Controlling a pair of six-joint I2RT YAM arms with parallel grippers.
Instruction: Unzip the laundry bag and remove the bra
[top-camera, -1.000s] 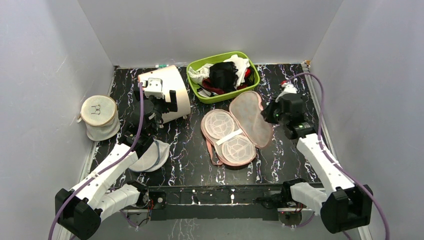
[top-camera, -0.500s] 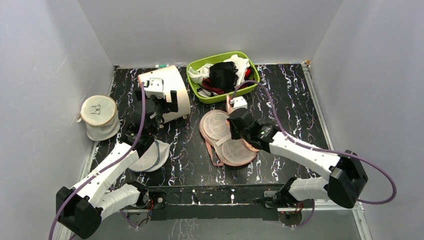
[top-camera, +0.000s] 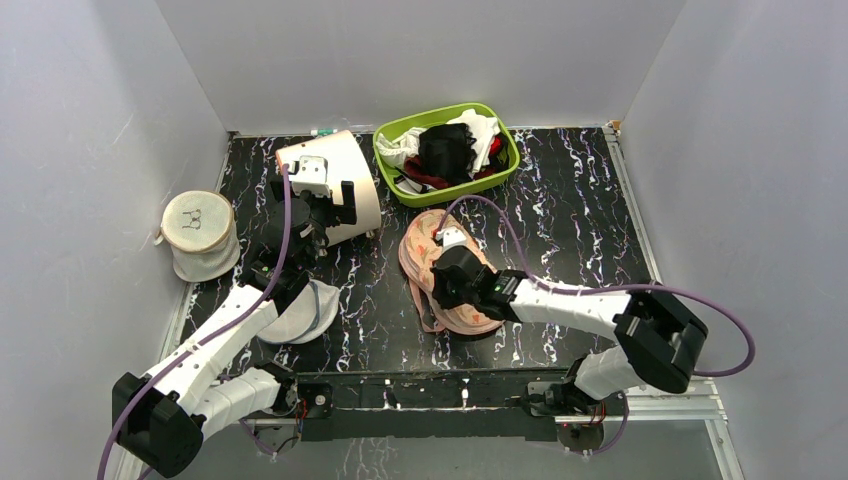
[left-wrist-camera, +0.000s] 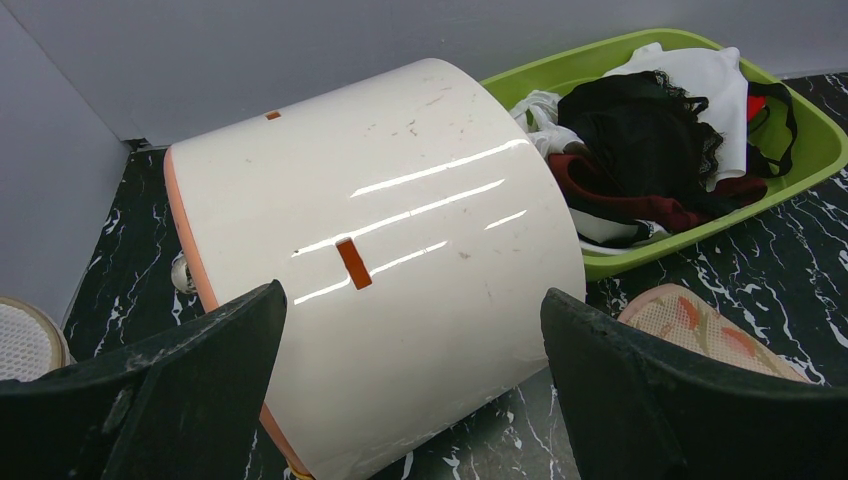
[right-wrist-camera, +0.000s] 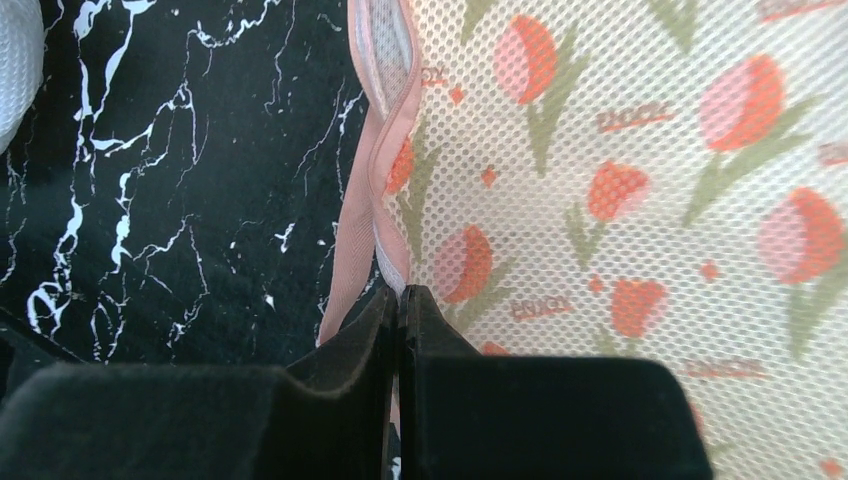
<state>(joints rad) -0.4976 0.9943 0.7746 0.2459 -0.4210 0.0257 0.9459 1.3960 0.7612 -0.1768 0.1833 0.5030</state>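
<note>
— Right end effector (right-wrist-camera: 400, 300): state?

— Fingers pressed together, the pink edging (right-wrist-camera: 375, 210) of the bag (top-camera: 422, 250) between them. Left end effector (left-wrist-camera: 410, 295) stands wide apart and empty, facing the white tub (left-wrist-camera: 380, 250).

— Layout, largest first.

— Worktop (top-camera: 570, 220), black marbled. Tub on its side at the back left. Green tray (left-wrist-camera: 810, 155) beside it, heaped with clothes. Bag mid-worktop, printed face up, under the right wrist.

— Where is the bra (left-wrist-camera: 640, 130)?

— In the tray, by my judgement: a black lacy piece atop the heap, well apart from the bag. No cups discernible. Whether the bag holds anything cannot be told.

— Recommendation for the work at the edging?

— Zip pull not in view, so locate it before travelling. A grip on the edging only pulls soft mesh, and the bag would likely slide on that slick surface. Part the fingers, pinch the pull squarely, then draw low along the seam's curve. Bring the left arm across to pin the far lobe.
</note>
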